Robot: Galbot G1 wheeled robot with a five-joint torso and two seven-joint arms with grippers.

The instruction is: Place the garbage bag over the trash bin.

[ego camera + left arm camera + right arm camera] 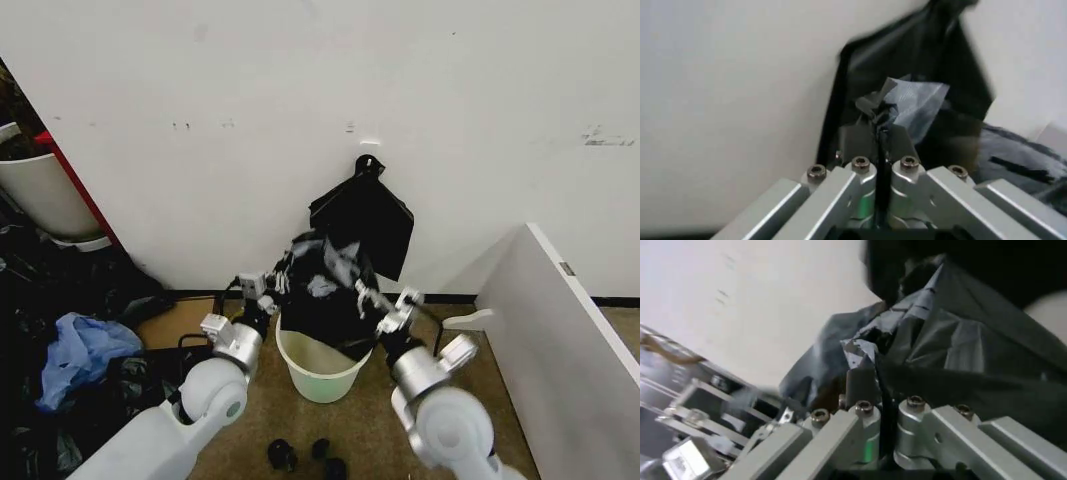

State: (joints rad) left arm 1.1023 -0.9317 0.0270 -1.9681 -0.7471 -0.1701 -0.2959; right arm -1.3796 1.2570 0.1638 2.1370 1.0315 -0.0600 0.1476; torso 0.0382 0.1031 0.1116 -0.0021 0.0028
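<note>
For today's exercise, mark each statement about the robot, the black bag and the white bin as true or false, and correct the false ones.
1. Both grippers are shut on the garbage bag. True: the left gripper and the right gripper each pinch its plastic.
2. The bag is already stretched over the rim of the trash bin. False: it hangs above the bin, whose rim is still bare.
3. The bin stands on the floor by the white wall. True.
4. The blue plastic bag is inside the bin. False: it lies on the floor to the robot's left.
</note>
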